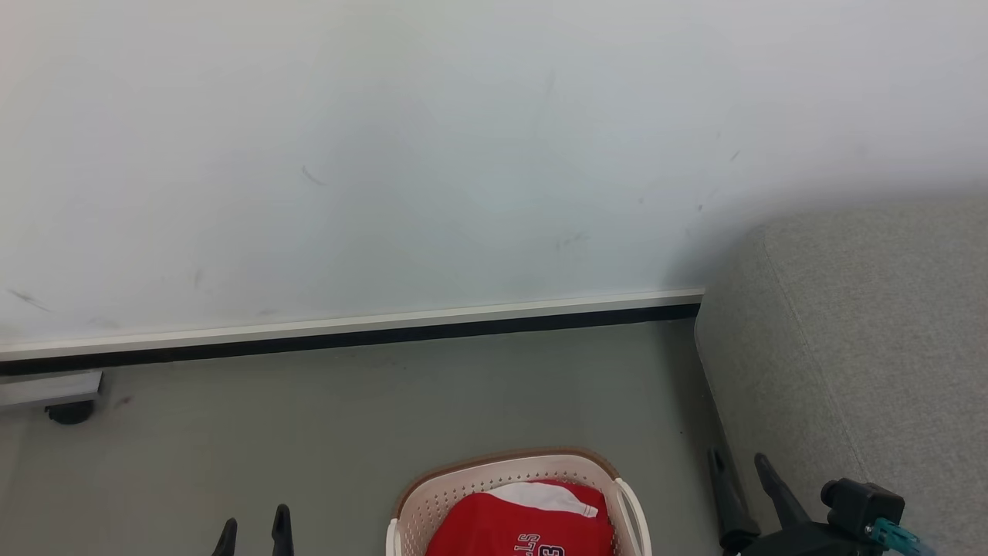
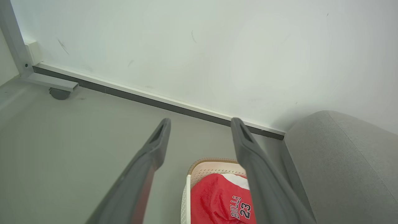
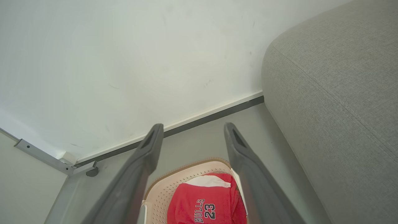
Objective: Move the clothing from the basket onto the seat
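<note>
head cam: basket [image 1: 502, 461] sits on the floor [image 1: 309, 432] at 6 o'clock, cut off by the bottom edge, brown rim twd the wall [image 1: 463, 154]. clothing [image 1: 517, 525] lies inside it, red w/ a white panel on the far side. "bulls 23" reads on it in both wrist cams. seat [image 1: 864, 347] takes up 3 to 5 o'clock, near the basket's right side, grey fabric w/ a stitched seam, far end at the wall.

left gripper [image 1: 255, 533] at 7 o'clock: 2 dark tips rising from the bottom edge, spread apart, empty, over bare floor left of the basket. right gripper [image 1: 737, 455] at 5 o'clock: fingers spread, empty, in front of the seat's near edge, btwn basket and seat. in each wrist cam the 2 fingers stand wide apart, w/ the basket at 6 o'clock below them.

dark skirting strip [image 1: 386, 328] runs along the wall foot, 9 to 3 o'clock. a black caster [image 1: 69, 413] under a grey frame foot [image 1: 46, 388] sits at 8 o'clock.
</note>
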